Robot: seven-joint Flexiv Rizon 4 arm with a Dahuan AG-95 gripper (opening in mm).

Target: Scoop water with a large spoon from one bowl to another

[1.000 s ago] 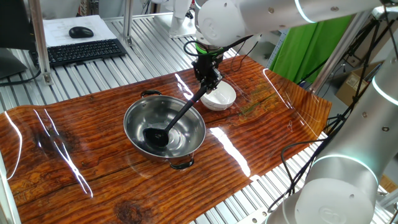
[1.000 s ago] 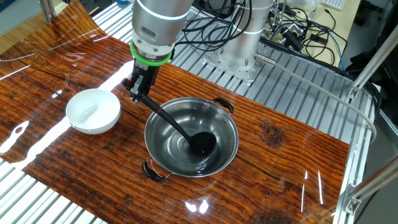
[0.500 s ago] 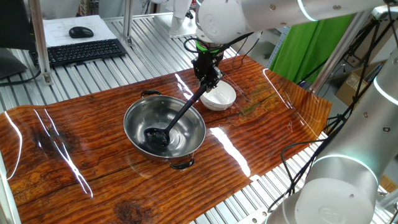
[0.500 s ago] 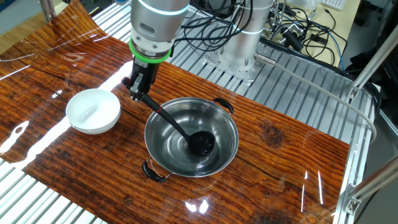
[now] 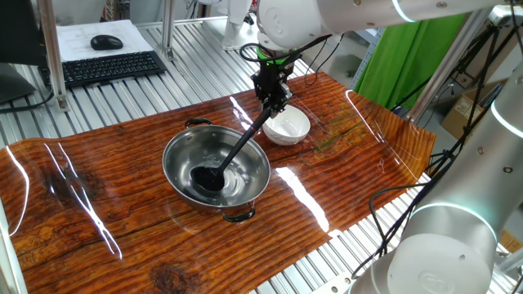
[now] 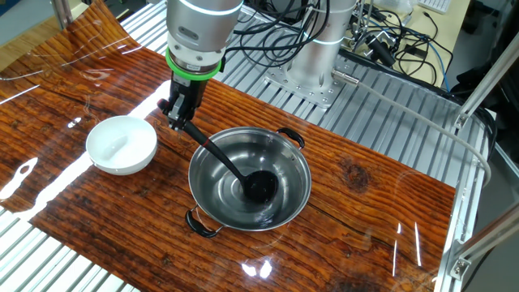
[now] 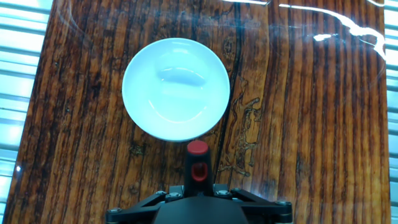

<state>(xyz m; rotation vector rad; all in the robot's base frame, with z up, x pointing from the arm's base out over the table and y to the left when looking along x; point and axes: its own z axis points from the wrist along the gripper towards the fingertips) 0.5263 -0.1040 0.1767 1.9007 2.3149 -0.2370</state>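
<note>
While the end effector [image 5: 273, 96] clamps the handle tip of the large spoon [image 5: 237, 153], the black ladle slants down toward frame centre. Its scoop sits inside the steel bowl [image 6: 298, 174]. Just right of the end effector, the white bowl [image 5: 292, 126] rests on the desk [image 5: 122, 212].

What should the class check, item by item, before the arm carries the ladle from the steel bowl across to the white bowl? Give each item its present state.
1. Grip: the gripper is shut on the top of the ladle handle. Ok.
2. Scoop position: the scoop sits low inside the steel bowl, below the rim, not yet clear of it. Not ok.
3. Water in the scoop: no shine can be made out there. Cannot tell.
4. Target: the white bowl stands upright on the table, apart from the steel bowl. Ok.
5. Path: nothing stands between the two bowls. Ok.
6. Target contents: the hand view shows only a faint sheen inside the white bowl. Cannot tell.
</note>
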